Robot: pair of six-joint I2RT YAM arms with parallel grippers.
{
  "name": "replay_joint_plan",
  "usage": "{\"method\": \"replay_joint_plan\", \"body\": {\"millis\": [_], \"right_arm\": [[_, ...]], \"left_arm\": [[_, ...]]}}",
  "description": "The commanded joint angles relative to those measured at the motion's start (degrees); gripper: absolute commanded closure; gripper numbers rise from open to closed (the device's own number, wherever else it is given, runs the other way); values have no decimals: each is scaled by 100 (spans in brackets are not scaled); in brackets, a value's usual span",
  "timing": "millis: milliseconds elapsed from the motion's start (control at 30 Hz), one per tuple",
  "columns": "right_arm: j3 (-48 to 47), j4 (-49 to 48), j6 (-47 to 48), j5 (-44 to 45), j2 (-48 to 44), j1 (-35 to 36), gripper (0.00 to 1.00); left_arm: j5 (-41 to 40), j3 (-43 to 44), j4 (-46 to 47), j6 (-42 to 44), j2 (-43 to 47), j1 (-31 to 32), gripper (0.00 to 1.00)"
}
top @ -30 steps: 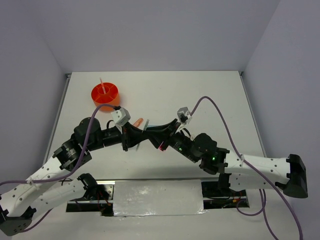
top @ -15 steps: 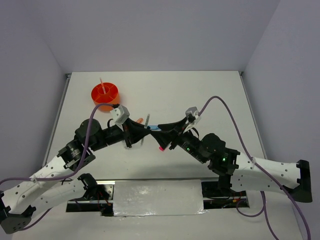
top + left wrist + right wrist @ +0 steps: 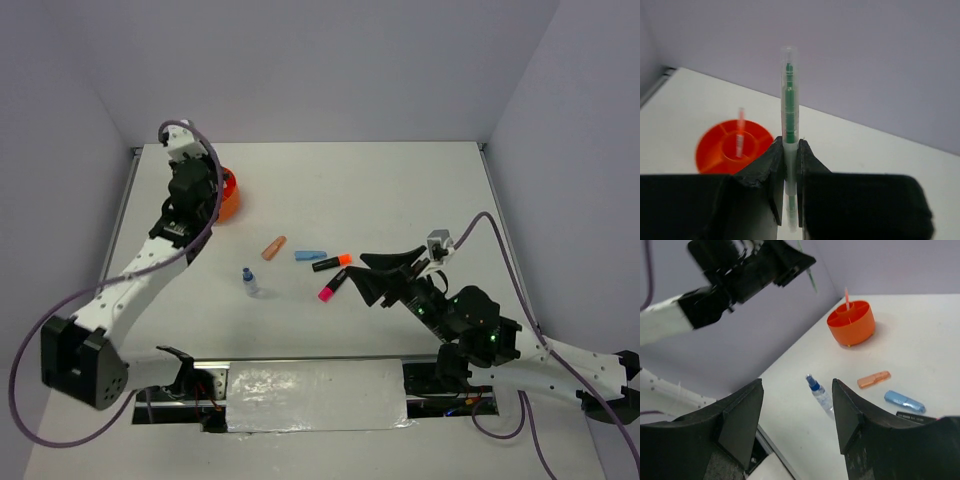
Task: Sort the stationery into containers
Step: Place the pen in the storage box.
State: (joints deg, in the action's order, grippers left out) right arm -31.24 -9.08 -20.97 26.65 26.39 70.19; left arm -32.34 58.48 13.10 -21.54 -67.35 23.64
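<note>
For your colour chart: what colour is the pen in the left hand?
The pen is green, clearest in left wrist view.

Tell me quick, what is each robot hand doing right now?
Left hand: closed, holding the green pen upright.
Right hand: open, holding nothing.

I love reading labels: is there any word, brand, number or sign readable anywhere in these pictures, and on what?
No text can be read anywhere.
The green pen, orange organiser, small bottle and orange-capped highlighter show no legible print; any marking on them is too small or blurred.
</note>
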Motion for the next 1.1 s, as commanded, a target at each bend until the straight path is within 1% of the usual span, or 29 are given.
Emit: {"method": "replay_joint_plan", "body": {"millis": [0, 33, 67, 133, 167, 267, 300, 333, 400, 467, 600, 833, 1067], "right_arm": [[136, 345, -196, -151, 76, -6, 36], [162, 441, -232, -282, 77, 3, 36], [189, 460, -258, -362, 77, -6, 36], [320, 504, -241, -433, 42, -6, 35], [356, 504, -223, -416, 24, 3, 35], [461, 451, -136, -389, 24, -6, 33], [453, 416, -100, -406, 50, -6, 33], [444, 381, -4, -441, 68, -14, 33], [400, 346, 84, -503, 94, -14, 33], [312, 354, 225, -538, 85, -15, 31], [233, 381, 409, -556, 6, -58, 29], [180, 390, 594, -661, -38, -120, 26], [189, 337, 647, -767, 94, -181, 26]], "left_arm": [[-835, 374, 1394, -27, -646, -726, 100], [-749, 401, 1997, 114, -978, -825, 100], [-722, 427, 2264, 359, -1147, -921, 100], [-677, 480, 2713, 554, -1515, -1080, 100], [-651, 463, 3124, 659, -1622, -1124, 98], [-563, 287, 3837, 590, -2000, -1274, 94], [-511, 304, 3875, 520, -2097, -1344, 94], [-450, 348, 3884, 502, -2298, -1362, 97], [-536, 428, 3919, 493, -2501, -1362, 99], [-677, 332, 4277, 502, -2774, -1379, 97], [-634, 374, 4516, 589, -3318, -1432, 97], [-493, 103, 5009, 511, -3732, -1564, 91], [-449, -135, 5106, 387, -3935, -1669, 91]]}}
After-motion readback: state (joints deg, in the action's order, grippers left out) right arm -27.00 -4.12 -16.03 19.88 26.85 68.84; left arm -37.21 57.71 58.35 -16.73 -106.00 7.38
